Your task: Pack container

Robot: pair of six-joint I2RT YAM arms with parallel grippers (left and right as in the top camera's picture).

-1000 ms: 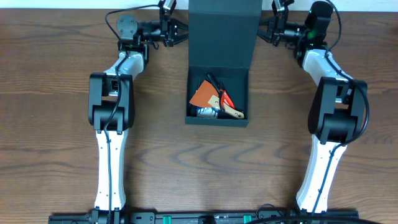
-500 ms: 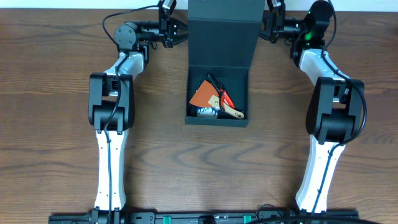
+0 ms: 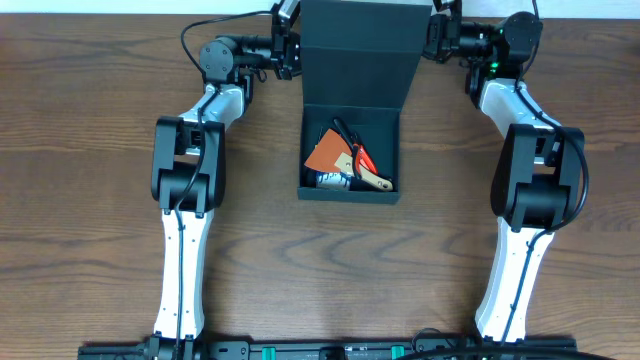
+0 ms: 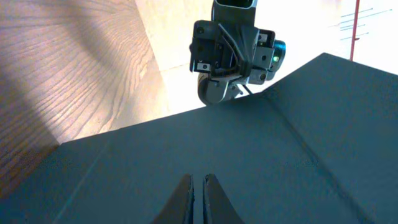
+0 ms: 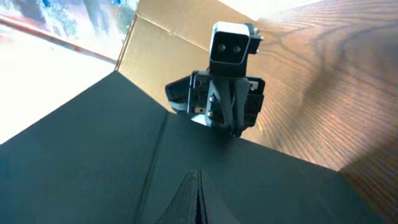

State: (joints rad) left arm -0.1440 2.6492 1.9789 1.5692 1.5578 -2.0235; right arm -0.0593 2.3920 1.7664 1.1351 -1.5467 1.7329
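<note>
You're holding the left gripper (image 3: pixel 293 47) and right gripper (image 3: pixel 431 36), both closed and empty, beside the raised lid (image 3: pixel 360 50). The container (image 3: pixel 348 194) is sitting on the tabletop (image 3: pixel 100 200), tools (image 3: pixel 345 160) in, lid awaiting closing.

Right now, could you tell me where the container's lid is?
Overhead, the lid stands open at far centre, behind the container's tray, flanked by the left gripper and right gripper.

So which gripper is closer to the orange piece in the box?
Left. The left gripper flanks the lid on the side nearer the orange piece; right gripper flanks the opposite side.
</note>
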